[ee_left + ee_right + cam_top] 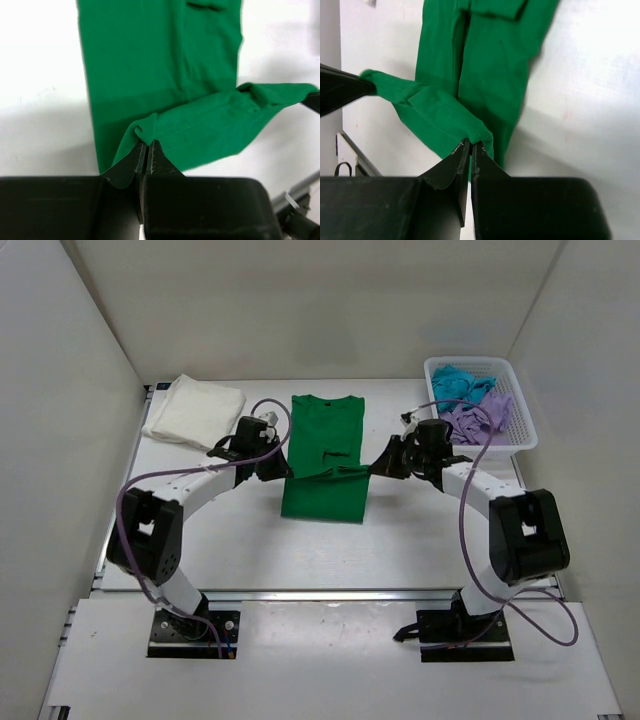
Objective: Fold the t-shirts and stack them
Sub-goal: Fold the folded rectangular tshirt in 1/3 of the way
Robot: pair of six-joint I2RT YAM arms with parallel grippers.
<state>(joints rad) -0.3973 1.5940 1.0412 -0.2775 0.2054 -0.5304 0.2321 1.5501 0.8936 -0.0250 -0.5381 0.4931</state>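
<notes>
At the centre of the top view, the left claw (286, 472) is pinched shut on one corner of the green t-shirt (325, 425). Its wrist view shows the two black tips (146, 146) closed with a bunched bit of stitched hem between them. The right claw (373, 469) is closed on the opposite corner, and in its own wrist view (470, 146) a fold of green cloth (485, 70) sits nipped between the tips. The hem edge is drawn across between the two claws, raised off the surface (300, 555), and hangs over the middle of the shirt (160, 60).

The green t-shirt is a narrow strip with its sleeves folded inward. Its long axis runs from the top of the frame to the bottom, with the collar end toward the top of the frame, away from the arm bases. The lower part is doubled back where the claws lift it.

A cream-white t-shirt (195, 410) lies folded at the upper left of the frame, well apart from the green one. At the upper right, a white lattice basket (527, 430) holds a crumpled teal t-shirt (462, 382) toward the top of the frame and a crumpled lilac t-shirt (478, 420) just below it, the two touching.

The surface is white and matte. Plain white walls close it in on the left, right and far sides. Purple cables loop along both arms.
</notes>
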